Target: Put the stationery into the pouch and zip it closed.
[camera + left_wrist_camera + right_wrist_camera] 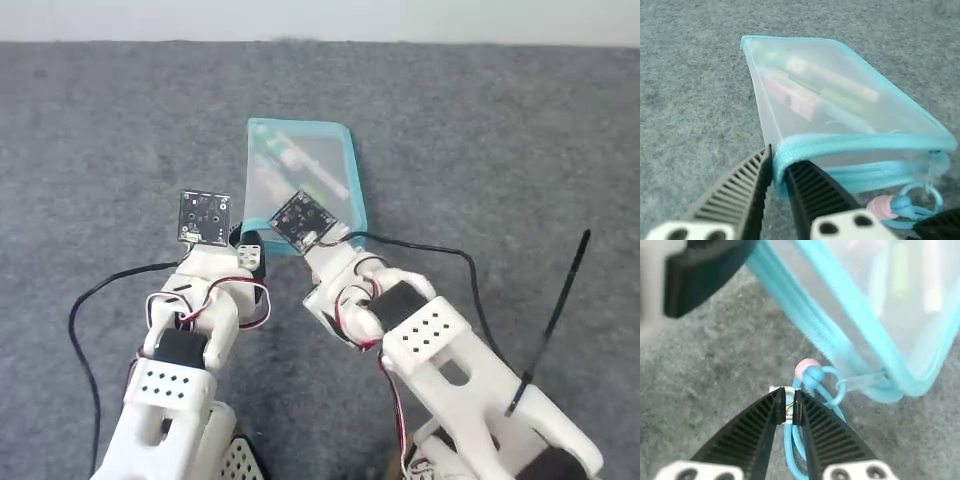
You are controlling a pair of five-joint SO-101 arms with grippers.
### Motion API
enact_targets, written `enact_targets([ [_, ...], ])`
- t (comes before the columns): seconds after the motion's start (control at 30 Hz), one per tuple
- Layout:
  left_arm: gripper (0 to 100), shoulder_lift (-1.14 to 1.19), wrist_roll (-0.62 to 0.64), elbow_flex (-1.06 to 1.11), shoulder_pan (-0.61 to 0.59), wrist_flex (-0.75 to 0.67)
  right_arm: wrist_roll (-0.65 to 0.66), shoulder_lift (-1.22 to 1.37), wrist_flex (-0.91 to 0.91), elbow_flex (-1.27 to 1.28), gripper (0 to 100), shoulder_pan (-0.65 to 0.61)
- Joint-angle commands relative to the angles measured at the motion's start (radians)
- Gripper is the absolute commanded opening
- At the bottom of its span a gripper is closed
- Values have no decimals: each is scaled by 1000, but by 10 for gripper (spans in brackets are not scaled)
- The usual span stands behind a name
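Observation:
A translucent pouch (310, 160) with teal trim lies on the grey mat, just beyond both arms. Inside it I see a yellow-green pen (840, 90) and a pink item (790, 97). My left gripper (777, 172) is shut on the corner of the pouch's teal zipper edge (840, 142). My right gripper (787, 402) is shut on the blue zipper pull cord (790, 440), just behind its pink bead (807, 367). The zipper slider (880, 376) sits at the pouch corner nearest my right gripper. Whether the zip is fully shut is unclear.
Grey felt-like mat (500, 150) covers the table on all sides of the pouch. A black cable tie (560, 300) sticks up from the right arm, and a black cable (80, 320) loops beside the left arm. The mat's far edge (320, 42) meets a pale wall.

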Motion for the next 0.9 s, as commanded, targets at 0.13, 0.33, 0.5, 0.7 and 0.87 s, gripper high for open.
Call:
enact_targets([
  [0.13,13,-21,17,-33,6,-40,-32,-170,-127,123,46,44],
  [0.33,13,-21,17,-33,5,-38,-38,-197,-91,127,202,-38],
  [0.5,13,-21,17,-33,6,-38,-31,-200,-134,149,210,-25],
  [0.7,13,-21,17,-33,8,-38,-58,-189,-182,144,209,18],
  [0.87,13,-21,17,-31,8,-37,-74,-189,-206,143,209,104],
])
